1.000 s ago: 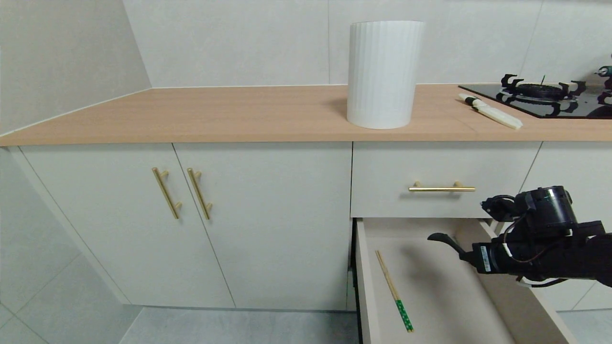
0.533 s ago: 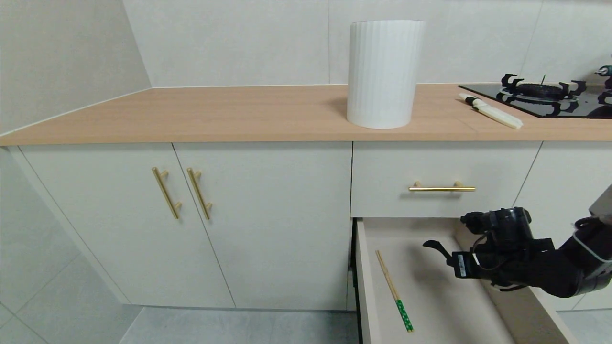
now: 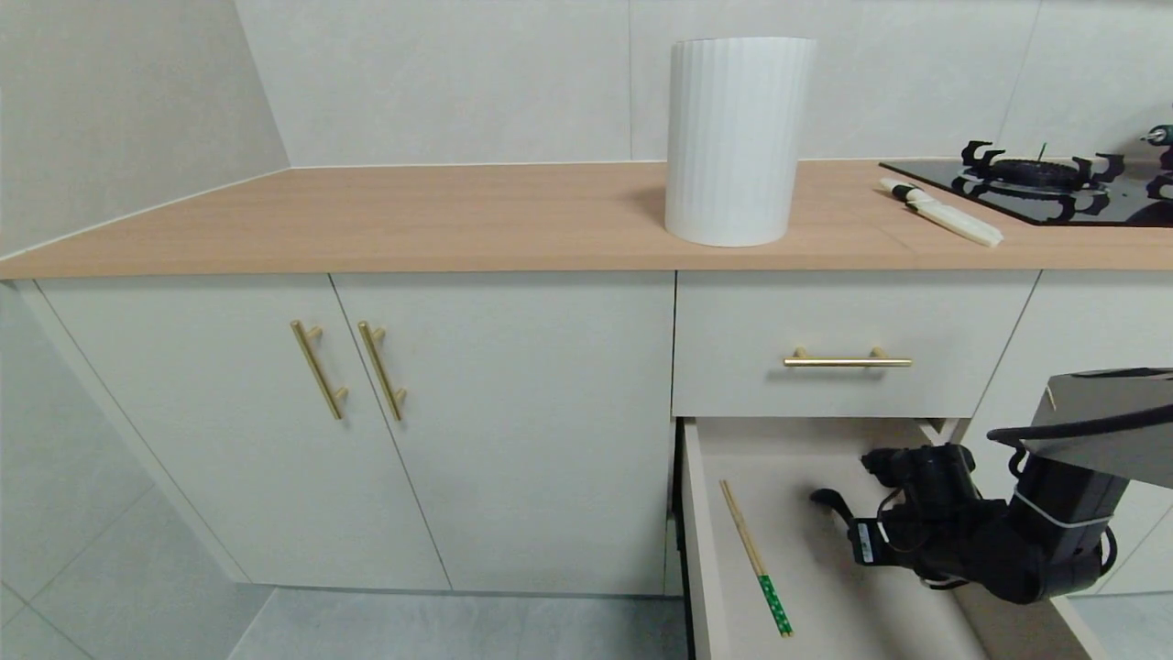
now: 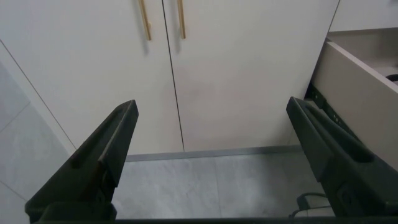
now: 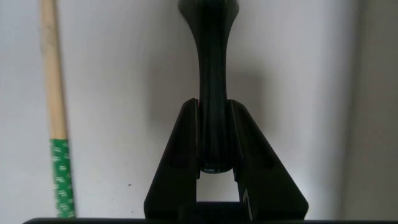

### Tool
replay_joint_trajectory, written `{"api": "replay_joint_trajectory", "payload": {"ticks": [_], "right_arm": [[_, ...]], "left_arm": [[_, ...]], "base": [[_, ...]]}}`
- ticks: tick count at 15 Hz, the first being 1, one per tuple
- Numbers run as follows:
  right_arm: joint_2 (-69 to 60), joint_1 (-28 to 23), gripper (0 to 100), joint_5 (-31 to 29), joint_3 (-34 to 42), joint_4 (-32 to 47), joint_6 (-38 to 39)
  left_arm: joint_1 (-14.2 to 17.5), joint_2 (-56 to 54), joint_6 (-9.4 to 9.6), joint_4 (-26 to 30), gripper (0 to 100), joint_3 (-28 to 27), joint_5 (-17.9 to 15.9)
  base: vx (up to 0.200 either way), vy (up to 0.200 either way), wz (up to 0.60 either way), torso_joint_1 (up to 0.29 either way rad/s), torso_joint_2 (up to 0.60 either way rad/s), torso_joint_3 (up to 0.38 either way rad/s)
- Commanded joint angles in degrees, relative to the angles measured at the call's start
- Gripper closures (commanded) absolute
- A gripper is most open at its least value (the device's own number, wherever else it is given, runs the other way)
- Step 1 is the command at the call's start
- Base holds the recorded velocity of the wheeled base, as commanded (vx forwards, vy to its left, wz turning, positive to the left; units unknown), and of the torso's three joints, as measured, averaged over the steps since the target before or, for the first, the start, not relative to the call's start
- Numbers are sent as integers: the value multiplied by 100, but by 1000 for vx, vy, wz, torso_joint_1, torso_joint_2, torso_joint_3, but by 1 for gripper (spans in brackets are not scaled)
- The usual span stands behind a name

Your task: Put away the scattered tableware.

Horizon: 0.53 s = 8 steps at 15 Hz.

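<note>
Jaws, right gripper (image 5: 213,107): pinching a black spoon (image 5: 211,56) by its handle, low inside the open drawer (image 3: 696,513), beside the chopsticks (image 3: 756,559). Jaws, left gripper (image 4: 211,109): spread, facing cabinet doors (image 4: 249,74). We list on the worktop (image 3: 412,215): white ribbed canister (image 3: 733,137), pale knife (image 3: 939,213), hob (image 3: 1035,179). Right arm angles down from the drawer's right.

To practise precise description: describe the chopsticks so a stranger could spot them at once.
Find the wooden counter; below its shut drawer on the right, a second drawer stands open. On its floor near the left wall lie the chopsticks, pale wood with green ends, unlike the black utensil in the right gripper.
</note>
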Motion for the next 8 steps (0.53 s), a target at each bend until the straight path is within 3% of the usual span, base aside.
{"api": "replay_joint_trajectory", "payload": {"ticks": [1, 8], "right_arm": [[197, 4, 100, -6, -5, -2, -3], [250, 4, 100, -129, -40, -11, 14]], "left_arm": [[0, 0, -3, 0, 0, 1, -2], [0, 0, 6, 0, 0, 1, 7]], "base": [[0, 0, 0, 0, 0, 0], [0, 0, 0, 0, 0, 0]]}}
